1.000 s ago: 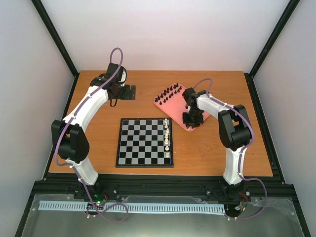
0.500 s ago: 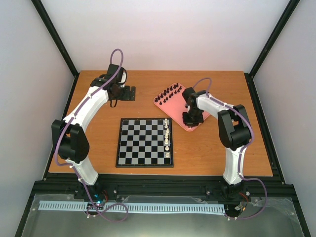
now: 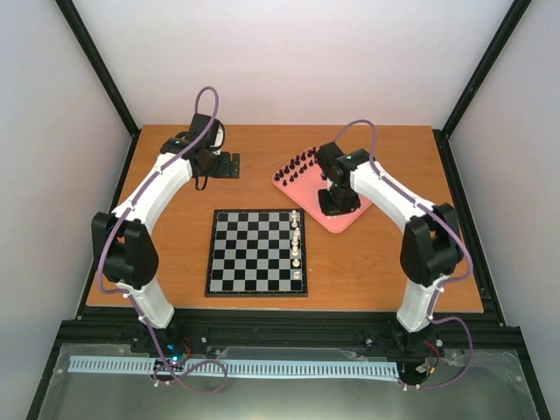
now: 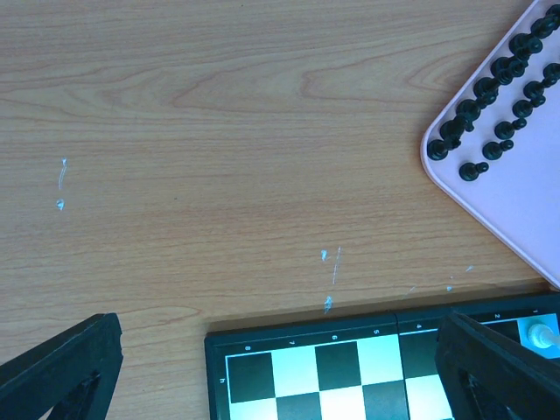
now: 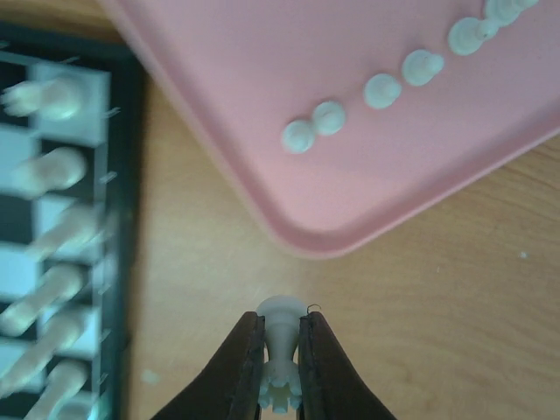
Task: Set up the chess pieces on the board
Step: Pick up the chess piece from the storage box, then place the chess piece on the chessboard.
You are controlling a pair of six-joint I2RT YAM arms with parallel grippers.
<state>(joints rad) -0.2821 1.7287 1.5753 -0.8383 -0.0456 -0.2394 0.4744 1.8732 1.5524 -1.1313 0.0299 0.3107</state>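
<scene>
My right gripper [image 5: 281, 325] is shut on a cream-white chess piece [image 5: 280, 308] with a crowned top, held above the pink tray's near part. In the top view this gripper [image 3: 335, 203] hangs over the tray's near part. The board [image 3: 249, 254] has several white pieces [image 3: 297, 241] along its right column, blurred in the right wrist view [image 5: 48, 171]. Several white pieces [image 5: 385, 87] and black pieces [image 3: 297, 164] stand on the tray. My left gripper [image 3: 229, 164] is open and empty at the back left, beyond the board's far edge [image 4: 350, 367].
The pink tray [image 3: 302, 185] lies at an angle right of the board's far end; it also shows in the left wrist view [image 4: 525, 192] and the right wrist view [image 5: 350, 157]. Bare wooden table surrounds the board. Black frame posts stand at the table's edges.
My right arm has lifted and swung, its elbow moving right. Its gripper has shifted a little back over the tray. The left arm has not moved.
</scene>
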